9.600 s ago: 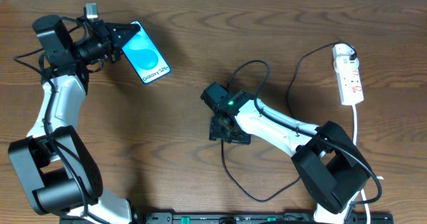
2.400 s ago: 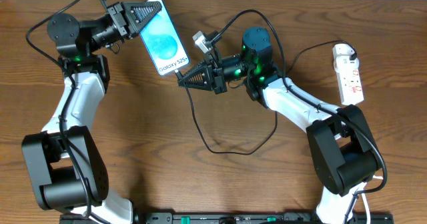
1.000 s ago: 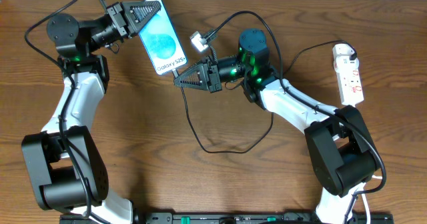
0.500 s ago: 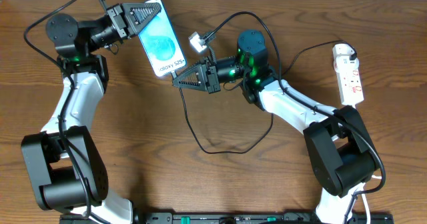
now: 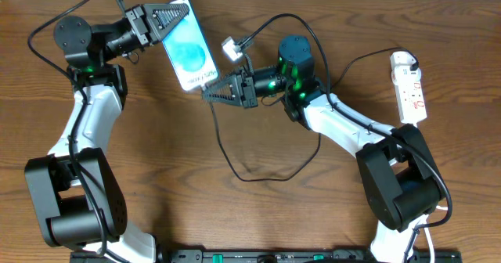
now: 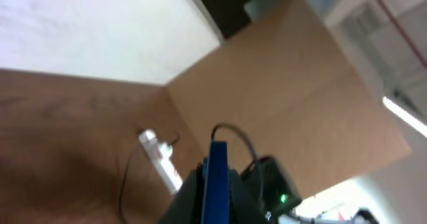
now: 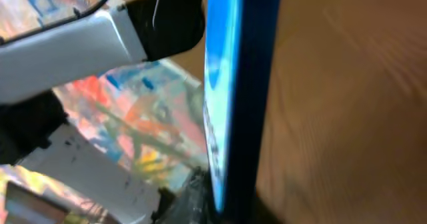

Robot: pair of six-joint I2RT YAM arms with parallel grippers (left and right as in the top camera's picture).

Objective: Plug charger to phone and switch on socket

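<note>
The phone (image 5: 188, 53), its blue screen lit, is held off the table at the top left with my left gripper (image 5: 174, 16) shut on its upper end. In the left wrist view the phone (image 6: 215, 177) shows edge-on between the dark fingers. My right gripper (image 5: 208, 93) has its tips against the phone's lower end, closed round the tip of the charger (image 5: 223, 149), whose black cable drops from there and loops over the table. The plug itself is hidden. In the right wrist view the phone (image 7: 233, 91) fills the middle, edge-on. The socket (image 5: 409, 87) lies at the far right.
The socket's white cord (image 5: 418, 149) runs down the right side, past the right arm's base (image 5: 395, 196). A white wrist camera block (image 5: 229, 48) with its own black lead sits above the right gripper. The left arm (image 5: 82, 130) stands along the left edge.
My right gripper has moved a long way up and across from the middle of the table to the phone's lower end. The left gripper and phone have moved up and across.
</note>
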